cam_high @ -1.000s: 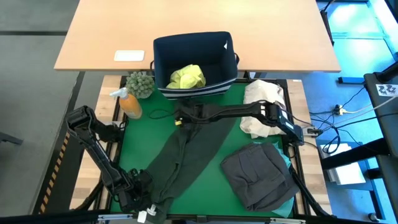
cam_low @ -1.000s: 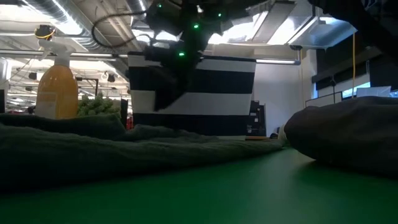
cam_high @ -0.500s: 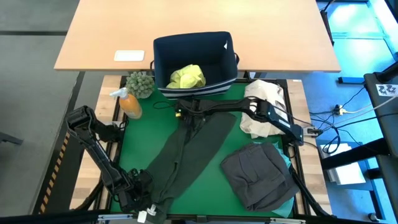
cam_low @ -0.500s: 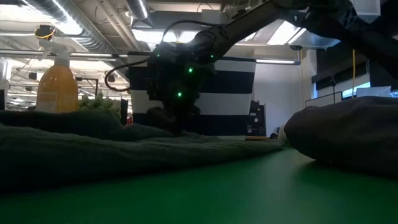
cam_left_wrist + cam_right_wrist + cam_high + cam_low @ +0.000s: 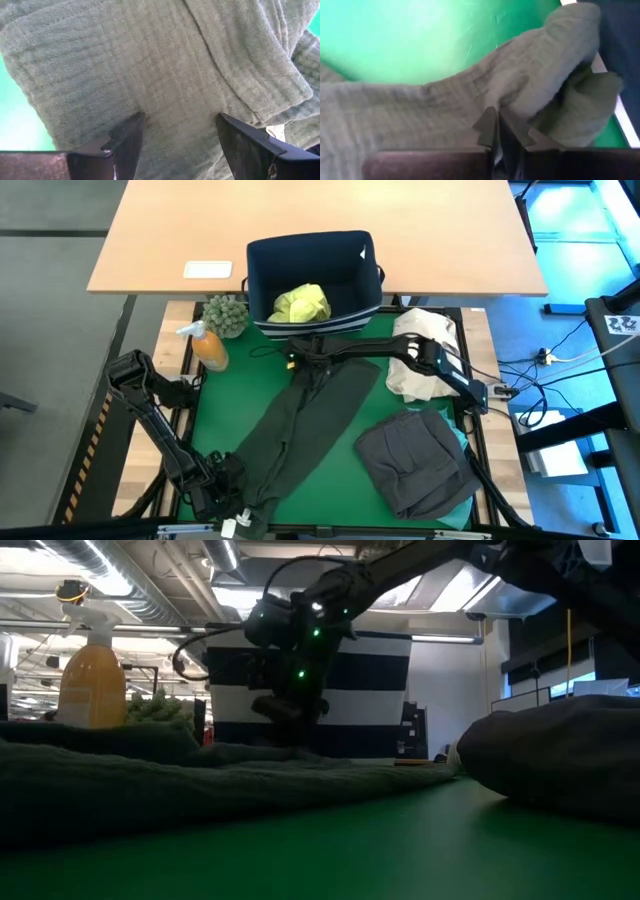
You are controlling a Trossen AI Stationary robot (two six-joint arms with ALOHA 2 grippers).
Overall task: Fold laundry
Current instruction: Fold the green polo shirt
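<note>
Right wrist alone: pincer (image 5: 499, 131) pinching garment (image 5: 435, 107).

The dark olive garment (image 5: 165, 75) is soft cloth with a crinkled, ribbed weave, matt all over, and the charcoal grey garment (image 5: 415, 460) looks like smoother matt fabric. The green mat (image 5: 225, 405) has a smooth, faintly shiny face, the far tabletop (image 5: 320, 210) is pale matt wood, and the orange bottle (image 5: 92, 685) looks like glossy plastic

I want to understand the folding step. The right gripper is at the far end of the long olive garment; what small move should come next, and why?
Probably lift that end slightly: the right gripper has shut on the olive garment beside the navy bin.
</note>
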